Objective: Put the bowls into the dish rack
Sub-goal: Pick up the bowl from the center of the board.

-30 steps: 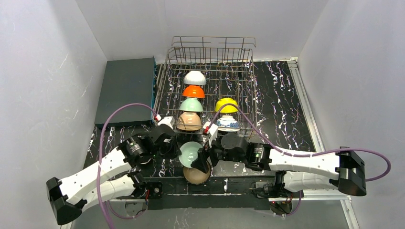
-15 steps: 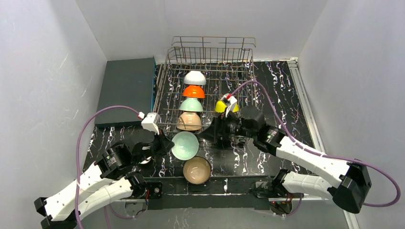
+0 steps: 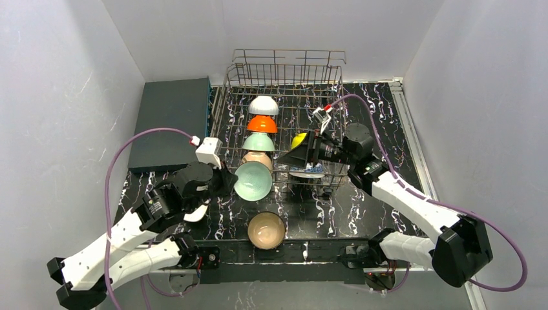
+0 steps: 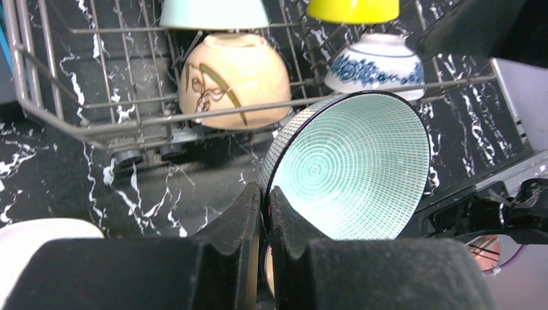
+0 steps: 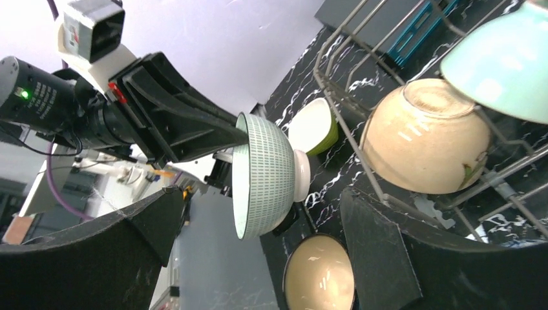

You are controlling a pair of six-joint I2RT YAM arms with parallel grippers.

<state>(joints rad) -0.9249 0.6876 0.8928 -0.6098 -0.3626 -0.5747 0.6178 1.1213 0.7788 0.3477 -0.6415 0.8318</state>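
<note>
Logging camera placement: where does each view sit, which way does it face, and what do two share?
Top external: above and behind the bases, looking down on the dish rack; left arm, right arm show.
Left wrist: low, facing the rack's near side; its fingers pinch the teal bowl.
Right wrist: over the rack, facing back at the left gripper; its spread fingers show.
Both wrist views share the teal bowl and tan bowl.

White walls enclose a black marbled tabletop.

Left pincer clamped tight, right pincer spread wide apart
</note>
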